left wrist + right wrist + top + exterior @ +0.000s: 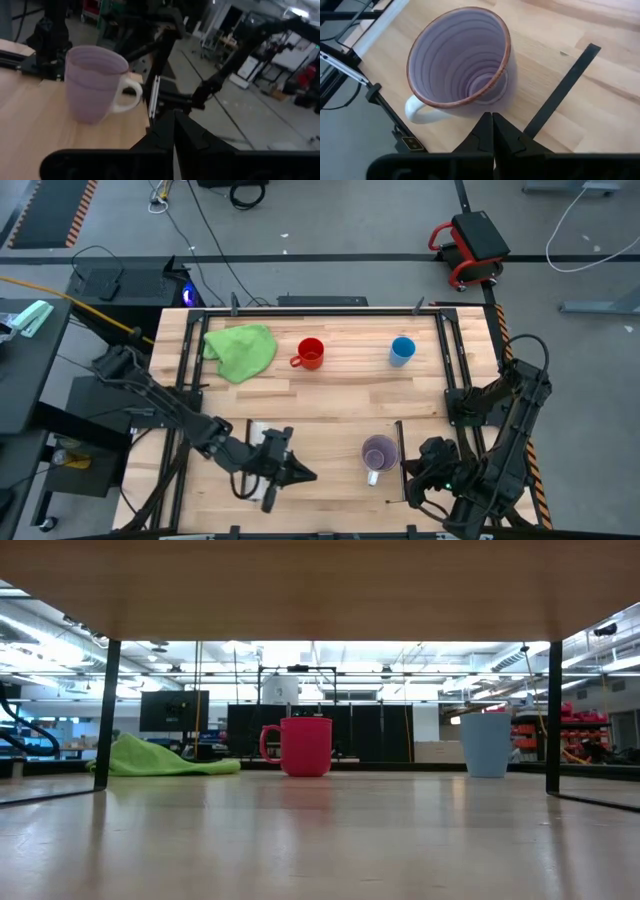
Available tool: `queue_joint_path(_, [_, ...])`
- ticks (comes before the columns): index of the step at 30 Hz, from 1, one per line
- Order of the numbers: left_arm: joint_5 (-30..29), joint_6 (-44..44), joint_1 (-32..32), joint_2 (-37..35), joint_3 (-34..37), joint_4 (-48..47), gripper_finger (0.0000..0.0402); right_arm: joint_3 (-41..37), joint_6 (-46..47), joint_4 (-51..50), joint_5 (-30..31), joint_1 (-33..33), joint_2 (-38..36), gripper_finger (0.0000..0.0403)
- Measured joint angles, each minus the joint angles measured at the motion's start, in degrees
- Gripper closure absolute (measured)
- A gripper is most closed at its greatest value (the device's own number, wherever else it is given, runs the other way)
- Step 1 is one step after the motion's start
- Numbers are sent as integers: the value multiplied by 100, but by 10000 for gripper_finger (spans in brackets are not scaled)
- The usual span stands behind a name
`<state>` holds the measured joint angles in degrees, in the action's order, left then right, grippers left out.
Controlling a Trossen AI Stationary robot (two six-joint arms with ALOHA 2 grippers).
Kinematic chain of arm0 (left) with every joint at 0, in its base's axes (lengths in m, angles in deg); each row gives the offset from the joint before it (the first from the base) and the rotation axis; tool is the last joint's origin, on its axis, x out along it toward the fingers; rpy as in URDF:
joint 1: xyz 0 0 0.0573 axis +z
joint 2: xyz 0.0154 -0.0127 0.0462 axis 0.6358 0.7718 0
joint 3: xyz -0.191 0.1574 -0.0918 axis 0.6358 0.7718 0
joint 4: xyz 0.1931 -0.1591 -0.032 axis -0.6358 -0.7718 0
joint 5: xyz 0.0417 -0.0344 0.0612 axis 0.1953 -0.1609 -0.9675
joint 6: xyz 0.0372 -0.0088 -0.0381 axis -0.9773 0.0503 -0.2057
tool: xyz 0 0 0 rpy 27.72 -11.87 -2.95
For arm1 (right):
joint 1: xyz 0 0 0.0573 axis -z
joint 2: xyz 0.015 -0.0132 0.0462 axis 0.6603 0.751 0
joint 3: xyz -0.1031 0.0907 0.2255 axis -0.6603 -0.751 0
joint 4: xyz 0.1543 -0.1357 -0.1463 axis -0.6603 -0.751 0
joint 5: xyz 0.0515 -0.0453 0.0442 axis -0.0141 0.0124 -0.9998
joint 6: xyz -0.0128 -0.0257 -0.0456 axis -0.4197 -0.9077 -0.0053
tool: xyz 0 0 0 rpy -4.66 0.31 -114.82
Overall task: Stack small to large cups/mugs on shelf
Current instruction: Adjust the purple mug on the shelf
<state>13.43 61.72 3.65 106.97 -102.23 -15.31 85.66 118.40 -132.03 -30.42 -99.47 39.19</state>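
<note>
- My left gripper [300,473] is held high over the near part of the shelf [320,430], jaws clenched on nothing; it points toward the purple mug [378,453], which shows well apart from it in its wrist view.
- My right gripper [415,470] waits just beside that mug at the shelf's right end, by the dark bar [400,462], jaws pressed together and empty; its wrist camera looks down at a slant into the mug's ribbed bowl.
- The purple mug stands upright on the shelf, whitish handle toward the near edge. I judge it the biggest of the three, so it makes sense as the base of the stack.
- The red mug [310,353] and the light-blue cup [402,349] stand upright, well apart, along the far side of the surface, nothing nested yet.
- The green cloth [241,349] lies crumpled left of the red mug, clear of the work.
- Stacking has not begun, as I read it: both grippers would have to open before fetching either far vessel.
</note>
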Motion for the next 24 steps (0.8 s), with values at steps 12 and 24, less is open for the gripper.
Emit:
queue_joint_path(12, [-215, -49, 353, 1626, -1809, -379, 387, 0, -412, -194, -2, 81, 0, 403])
queue_joint_path(24, [-113, 423, 463, 2488, -3285, -2425, 378, 0, -539, -87, -100, 184, 0, 403])
